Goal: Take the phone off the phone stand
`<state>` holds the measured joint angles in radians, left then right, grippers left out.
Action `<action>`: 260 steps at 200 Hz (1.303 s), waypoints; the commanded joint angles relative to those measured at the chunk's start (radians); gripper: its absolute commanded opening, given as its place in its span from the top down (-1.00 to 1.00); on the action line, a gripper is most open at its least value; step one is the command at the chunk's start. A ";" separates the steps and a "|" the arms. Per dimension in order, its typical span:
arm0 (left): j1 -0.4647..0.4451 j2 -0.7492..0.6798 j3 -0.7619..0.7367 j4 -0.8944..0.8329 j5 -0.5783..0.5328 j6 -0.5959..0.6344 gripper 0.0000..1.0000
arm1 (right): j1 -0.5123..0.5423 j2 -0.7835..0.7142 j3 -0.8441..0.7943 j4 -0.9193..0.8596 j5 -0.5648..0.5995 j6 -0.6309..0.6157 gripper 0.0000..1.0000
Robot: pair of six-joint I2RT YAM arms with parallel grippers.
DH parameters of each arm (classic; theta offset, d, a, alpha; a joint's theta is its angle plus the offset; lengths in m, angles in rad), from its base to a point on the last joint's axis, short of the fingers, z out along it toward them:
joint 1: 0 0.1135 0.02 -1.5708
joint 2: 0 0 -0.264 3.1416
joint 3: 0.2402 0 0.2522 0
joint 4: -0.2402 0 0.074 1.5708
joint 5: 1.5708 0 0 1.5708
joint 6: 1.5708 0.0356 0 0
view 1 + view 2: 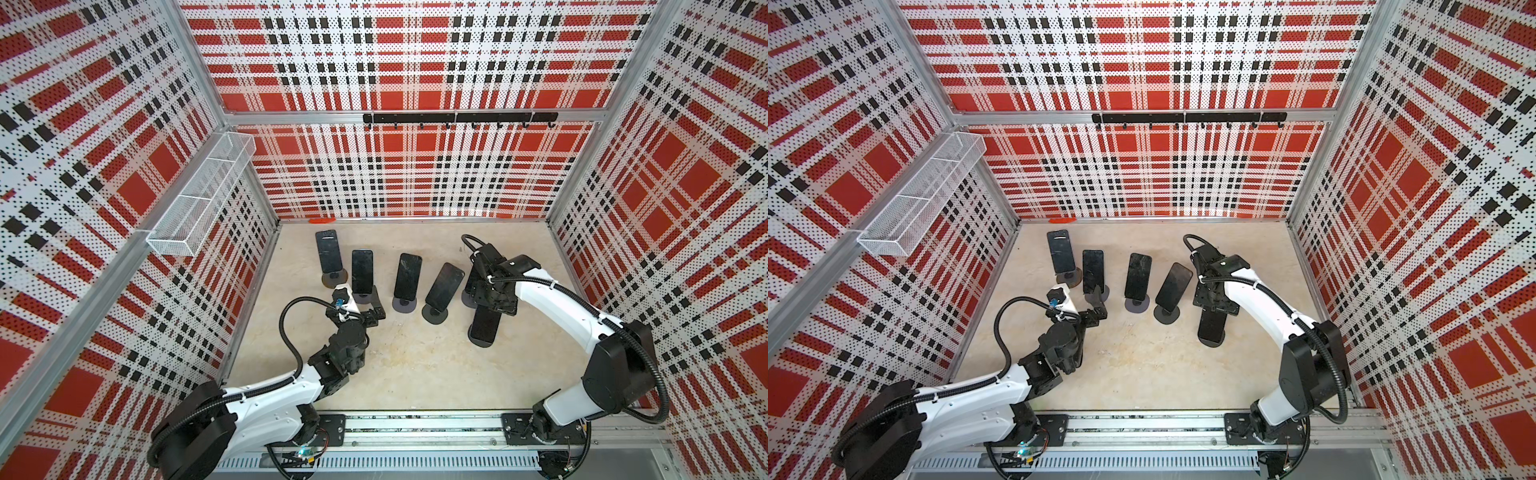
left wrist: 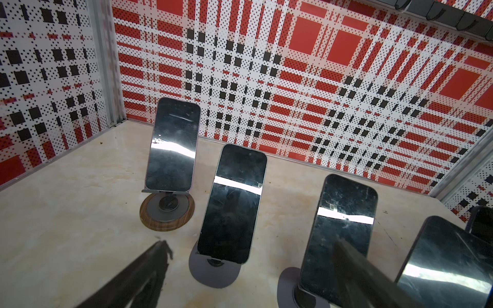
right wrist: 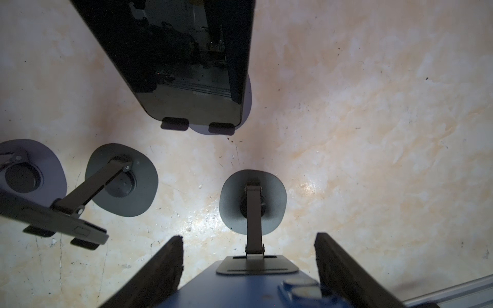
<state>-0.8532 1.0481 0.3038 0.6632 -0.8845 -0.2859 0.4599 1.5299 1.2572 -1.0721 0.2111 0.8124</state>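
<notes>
Blue on its back, the phone (image 3: pixel 240 290) leans on the front stand (image 3: pixel 272 202), forward of the right end of the row, toward the right edge of the desk (image 3: pixel 373 133); in both top views my wrist covers its upper part. My right gripper (image 3: pixel 249 236) sits behind and above it, jaws partway apart with one beside each long edge. They look very close to those edges, but I cannot tell whether the pads press yet, so I count nothing as held. My left gripper (image 2: pixel 250 242) is spread wide and empty, facing the second phone (image 2: pixel 232 205) from the left edge. The task is not done: the phone is on its stand. The likeliest trouble, I judge, is the stand coming with me: it looks light, and if I pull off-line the lips that I take to hold the lower edge could catch, tipping or dragging the base. A hold this high, by the camera bumps, may be shallow, and smooth edges could slip as I lift. If one jaw meets first, it could shove phone and stand toward the neighbour phone (image 1: pixel 444 286), which is near. The phone behind stands just toward the back wall, so a low swing that way could knock it over.
</notes>
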 commanded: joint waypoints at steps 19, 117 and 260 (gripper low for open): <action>-0.009 0.004 0.027 0.006 -0.009 -0.002 -0.96 | 0.003 -0.051 -0.010 0.012 0.013 -0.007 -0.55; -0.017 0.001 0.028 0.006 -0.007 0.001 -0.96 | 0.004 -0.099 -0.006 0.000 0.003 -0.007 -0.38; -0.017 0.010 0.026 0.010 -0.007 -0.004 -0.96 | 0.012 -0.141 0.050 -0.052 -0.079 -0.060 -0.36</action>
<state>-0.8612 1.0595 0.3172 0.6628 -0.8761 -0.2867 0.4629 1.4281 1.2816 -1.1046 0.1532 0.7666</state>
